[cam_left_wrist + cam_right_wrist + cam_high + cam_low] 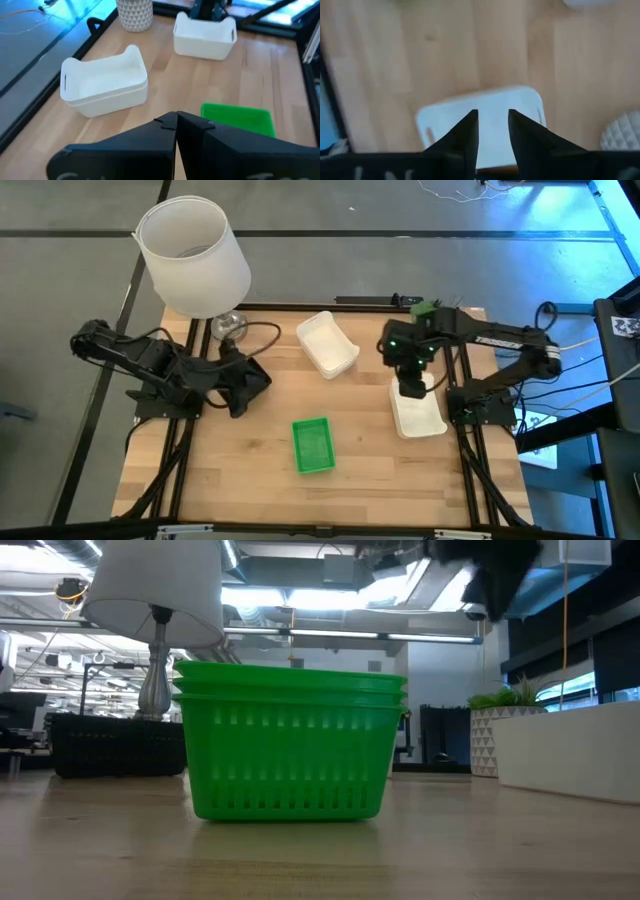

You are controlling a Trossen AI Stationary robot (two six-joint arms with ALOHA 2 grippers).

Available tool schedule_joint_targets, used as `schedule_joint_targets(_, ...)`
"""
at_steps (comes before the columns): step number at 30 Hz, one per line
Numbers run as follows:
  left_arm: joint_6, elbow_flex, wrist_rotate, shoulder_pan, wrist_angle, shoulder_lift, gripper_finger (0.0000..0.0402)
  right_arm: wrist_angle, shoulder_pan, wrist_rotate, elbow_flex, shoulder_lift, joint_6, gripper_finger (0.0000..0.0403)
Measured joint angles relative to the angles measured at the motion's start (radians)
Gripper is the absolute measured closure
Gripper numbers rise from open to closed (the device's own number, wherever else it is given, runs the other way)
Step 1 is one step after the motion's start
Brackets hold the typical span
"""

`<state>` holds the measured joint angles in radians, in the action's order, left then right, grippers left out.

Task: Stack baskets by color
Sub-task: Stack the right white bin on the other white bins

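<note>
The right gripper [411,389] hangs over the right side of the table [240,470], directly above the far end of a white basket [418,416] that lies near the right edge. Its fingers [465,135] stand apart with a narrow gap between them and nothing in it, and the basket's pale inside shows right under that gap. The tips do not touch the basket.

A second white basket [328,343] sits toward the back of the table at an angle (two nested, by the doubled rim in the left wrist view), well apart from the right gripper.

The green baskets [312,445] sit stacked near the front middle.

The left gripper [262,379] waits at the left side, fingers pressed together and empty.
</note>
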<state>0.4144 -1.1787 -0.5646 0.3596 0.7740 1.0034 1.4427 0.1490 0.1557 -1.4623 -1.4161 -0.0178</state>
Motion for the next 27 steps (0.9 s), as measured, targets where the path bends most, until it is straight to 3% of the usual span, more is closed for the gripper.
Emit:
schedule_joint_targets(5,-0.033,0.001,0.002,-0.002,-0.028,0.034,0.0401,-0.044,0.004,-0.113,0.187,0.080,0.080,0.0298)
schedule_joint_targets(10,-0.031,0.001,0.003,-0.011,-0.030,0.067,0.0401,-0.065,0.022,-0.126,0.282,0.078,-0.158,0.0298)
schedule_joint_targets(13,-0.018,0.001,0.002,-0.027,-0.030,0.086,0.0401,-0.131,0.032,-0.134,0.336,0.077,-0.212,0.0298)
schedule_joint_targets(22,-0.006,0.001,0.060,-0.074,-0.030,0.091,0.0401,-0.187,0.032,-0.137,0.412,0.077,-0.252,0.0339)
schedule_joint_targets(27,-0.005,0.001,0.060,-0.076,-0.031,0.088,0.0401,-0.236,0.037,-0.153,0.415,0.077,-0.248,0.0331)
